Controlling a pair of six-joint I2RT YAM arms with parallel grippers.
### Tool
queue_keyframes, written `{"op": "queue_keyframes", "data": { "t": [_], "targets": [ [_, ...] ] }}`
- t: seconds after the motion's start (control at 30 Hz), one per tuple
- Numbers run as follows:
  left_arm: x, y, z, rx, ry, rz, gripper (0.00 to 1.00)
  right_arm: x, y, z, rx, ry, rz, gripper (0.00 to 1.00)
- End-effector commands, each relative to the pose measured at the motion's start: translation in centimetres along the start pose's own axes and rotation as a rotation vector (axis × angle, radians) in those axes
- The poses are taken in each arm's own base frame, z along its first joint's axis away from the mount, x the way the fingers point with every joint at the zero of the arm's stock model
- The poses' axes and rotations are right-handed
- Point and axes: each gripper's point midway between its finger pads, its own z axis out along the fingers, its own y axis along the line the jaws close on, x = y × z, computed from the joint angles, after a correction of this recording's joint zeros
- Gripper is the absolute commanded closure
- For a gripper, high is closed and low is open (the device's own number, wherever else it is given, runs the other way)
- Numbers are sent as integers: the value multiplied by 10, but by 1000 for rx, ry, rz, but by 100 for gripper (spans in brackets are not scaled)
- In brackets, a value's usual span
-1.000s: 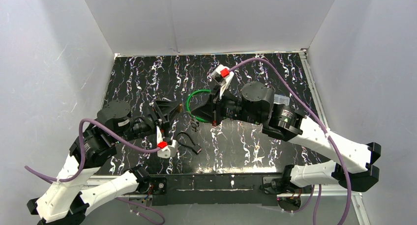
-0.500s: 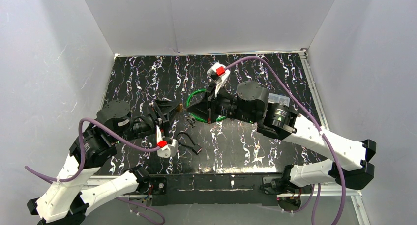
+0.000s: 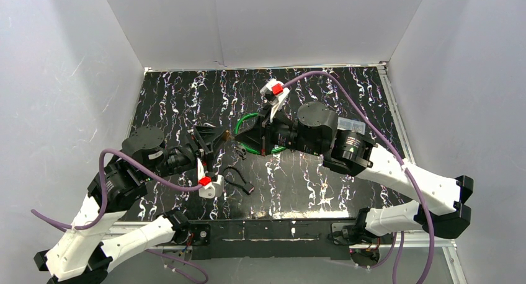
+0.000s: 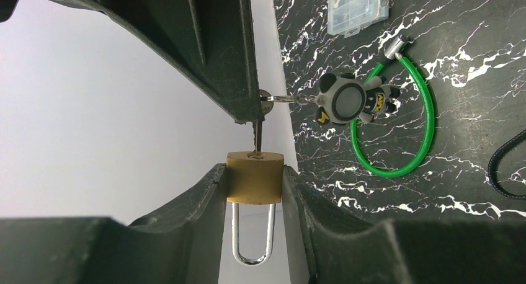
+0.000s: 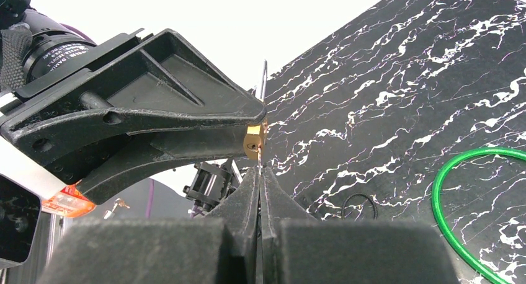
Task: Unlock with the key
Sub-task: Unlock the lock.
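Holding padlock (image 4: 255,177) by brass body: left claw (image 3: 215,137), partly open, clear of tabletop (image 3: 186,98). Right claw (image 5: 260,172) clamped fully closed on key (image 4: 257,135). Key tip at padlock keyhole; depth of insertion cannot be told. Keychain figure (image 4: 350,101) hangs from key, beside padlock. Green cable loop (image 4: 428,116) lies beyond padlock.

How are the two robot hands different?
The left gripper grips a brass padlock; the right gripper grips a small key. The left gripper's jaws stand apart around the brass padlock; the right gripper's are pressed shut. Both have black fingers and meet tip to tip.
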Motion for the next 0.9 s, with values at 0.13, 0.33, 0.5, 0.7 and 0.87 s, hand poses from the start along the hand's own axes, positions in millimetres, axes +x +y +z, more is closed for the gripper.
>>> {"op": "queue_keyframes", "data": {
  "t": [0.13, 0.33, 0.5, 0.7, 0.87],
  "targets": [
    [-7, 13, -2, -47, -28, 4, 100, -30, 14, 2, -36, -92, 1, 99],
    [-6, 13, -1, -50, -25, -6, 100, -30, 14, 4, -41, -92, 3, 99],
    [-8, 13, -2, -51, -31, -7, 100, -31, 14, 4, -37, -100, 4, 99],
    [-8, 14, -1, -49, -35, -7, 100, -36, 13, 4, -28, -113, -6, 99],
    [-10, 13, -1, -45, -41, -6, 100, -36, 13, 5, -27, -112, -11, 99]
  ]
}}
